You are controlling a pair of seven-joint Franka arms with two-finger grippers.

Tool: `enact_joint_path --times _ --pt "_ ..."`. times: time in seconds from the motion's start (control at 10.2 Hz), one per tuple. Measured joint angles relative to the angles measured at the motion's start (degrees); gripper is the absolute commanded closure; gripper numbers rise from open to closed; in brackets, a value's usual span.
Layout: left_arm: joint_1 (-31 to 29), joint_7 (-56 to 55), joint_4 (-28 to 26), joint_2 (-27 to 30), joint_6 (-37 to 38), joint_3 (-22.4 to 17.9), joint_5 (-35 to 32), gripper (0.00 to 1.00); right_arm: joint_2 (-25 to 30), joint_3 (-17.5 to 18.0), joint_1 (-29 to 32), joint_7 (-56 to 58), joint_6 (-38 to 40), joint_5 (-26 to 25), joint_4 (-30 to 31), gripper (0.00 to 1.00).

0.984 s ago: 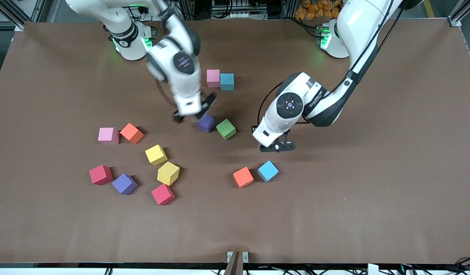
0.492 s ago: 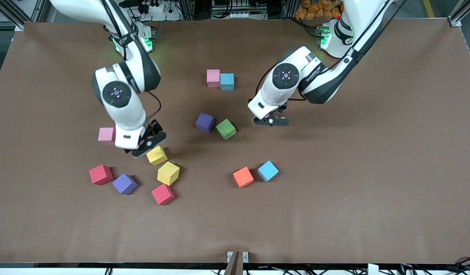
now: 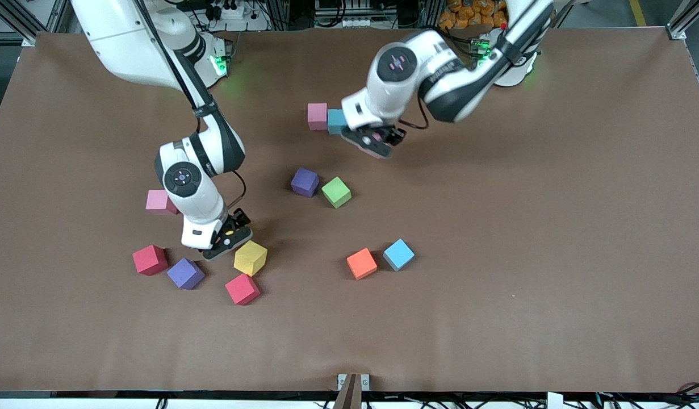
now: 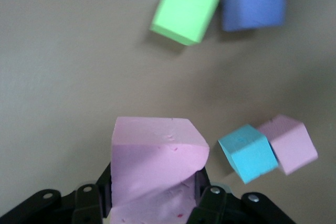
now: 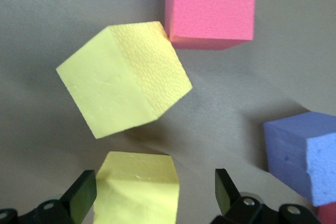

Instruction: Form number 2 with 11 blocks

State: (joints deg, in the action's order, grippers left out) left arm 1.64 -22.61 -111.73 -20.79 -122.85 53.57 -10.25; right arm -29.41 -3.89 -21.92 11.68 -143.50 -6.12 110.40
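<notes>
Brown table point(image 3: 497, 284), pink cube point(image 3: 317, 116) touching teal cube point(image 3: 335, 121), green cube point(image 3: 336, 192) beside purple cube point(image 3: 304, 182), orange cube point(image 3: 361, 263) beside blue cube point(image 3: 398, 254)

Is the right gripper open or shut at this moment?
Open. In the right wrist view the right gripper has its fingers spread apart on either side of a yellow cube, not pressing it.

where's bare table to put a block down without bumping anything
The table is bare toward the left arm's end, past the orange cube and light blue cube. The strip nearest the front camera, below the red cube, is bare too. It is crowded around the right gripper: yellow cube, purple cube.
</notes>
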Motion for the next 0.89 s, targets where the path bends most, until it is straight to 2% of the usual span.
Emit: enact_joint_path --times 0.49,0.69,0.89 --pt "0.14 31.19 -0.82 0.65 -0.02 3.83 -3.78 1.00 -0.15 -0.06 0.13 -0.08 0.70 1.02 -0.12 0.00" --pt "0.46 38.61 -2.70 0.53 -0.95 6.06 -4.60 1.00 -0.31 -0.15 0.30 -0.10 0.75 3.63 0.33 0.00" --pt "0.97 39.45 -10.27 0.46 -11.67 7.84 -5.64 1.00 -0.40 -0.18 0.30 -0.10 0.86 4.94 0.62 0.00"
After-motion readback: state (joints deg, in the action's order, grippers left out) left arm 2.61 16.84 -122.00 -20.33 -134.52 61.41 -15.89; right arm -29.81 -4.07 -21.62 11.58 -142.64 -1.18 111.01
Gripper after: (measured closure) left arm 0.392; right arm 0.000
